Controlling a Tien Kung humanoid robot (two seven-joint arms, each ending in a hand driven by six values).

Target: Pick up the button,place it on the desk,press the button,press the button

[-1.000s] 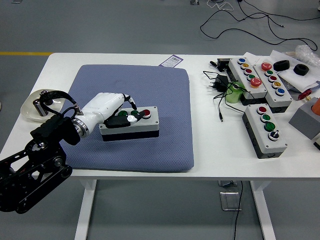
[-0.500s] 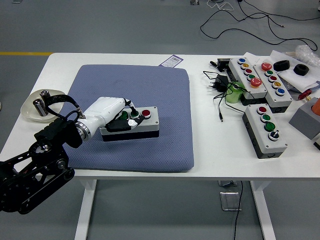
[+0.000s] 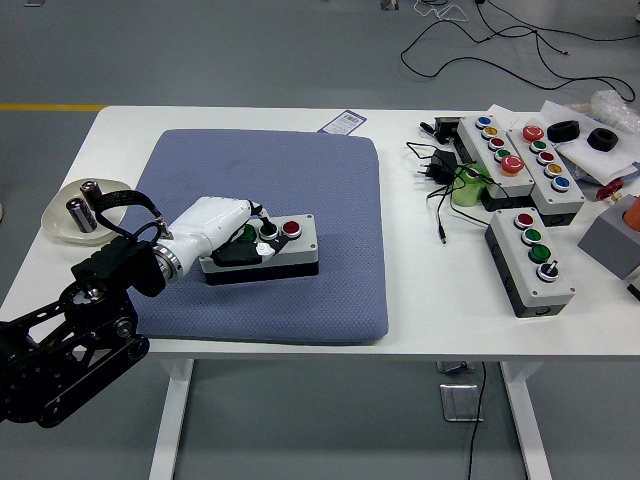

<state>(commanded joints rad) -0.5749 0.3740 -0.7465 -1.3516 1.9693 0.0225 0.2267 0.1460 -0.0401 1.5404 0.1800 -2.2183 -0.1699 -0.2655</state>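
Observation:
A grey button box with a black base lies on the blue-grey mat. It carries a red button at its right end and green buttons beside it. My left hand is white and lies on the box's left part, fingers curled down over the green buttons, a fingertip touching the box top. The black left arm comes in from the lower left. The right arm is out of view.
A shallow dish with two batteries sits at the table's left edge. At the right stand three more button boxes, a green cup, a black adapter with cables and small black parts.
My left hand has sunk lower onto the box; the fingers now press down over the green buttons. The box has not moved.

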